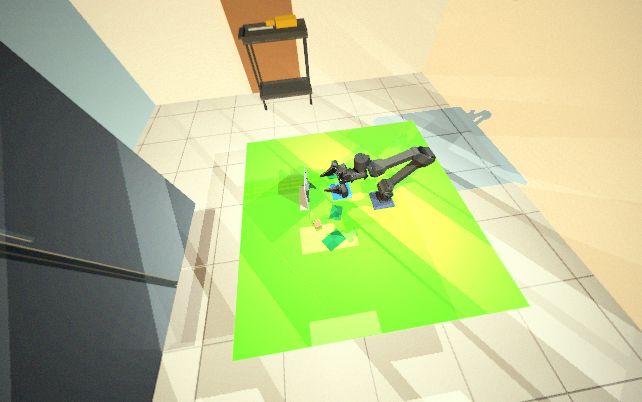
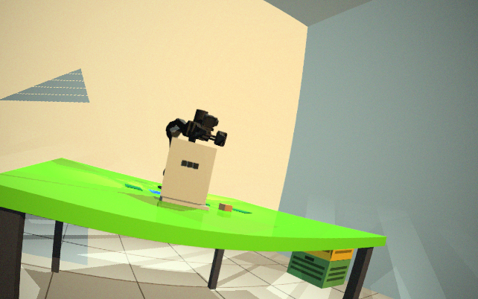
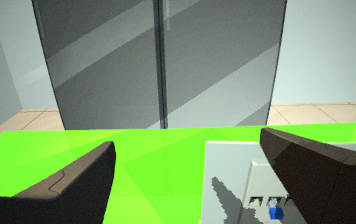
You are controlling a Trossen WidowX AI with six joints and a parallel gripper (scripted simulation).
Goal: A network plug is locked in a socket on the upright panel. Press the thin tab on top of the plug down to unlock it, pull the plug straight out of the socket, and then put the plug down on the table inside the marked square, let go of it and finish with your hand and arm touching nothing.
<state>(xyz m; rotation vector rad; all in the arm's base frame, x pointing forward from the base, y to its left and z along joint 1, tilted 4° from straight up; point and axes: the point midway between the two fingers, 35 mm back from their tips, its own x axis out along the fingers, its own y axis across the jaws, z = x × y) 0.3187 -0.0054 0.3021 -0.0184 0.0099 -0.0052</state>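
Observation:
The upright panel [image 1: 304,195] [image 2: 187,178] [image 3: 214,162] stands on the table. In the wrist view, at lower right, its pale socket plate [image 3: 258,172] has a row of dark ports, and the blue plug [image 3: 276,213] sits at the middle visible port. The plug's tab cannot be made out. My gripper [image 1: 324,182] [image 3: 189,141] is open and empty, in front of the panel's socket side and high, with its fingers spread wide. In the wrist view the plug is low, near the right finger. A blue square [image 1: 340,197] lies flat on the table, partly hidden below the gripper.
Green flat patches [image 1: 336,212] [image 1: 334,240] and a pale patch [image 1: 311,246] lie on the green table [image 1: 400,290] [image 2: 290,227]. A small orange block [image 1: 317,224] [image 2: 225,207] is beside the panel. The arm's base [image 1: 383,200] is behind the gripper.

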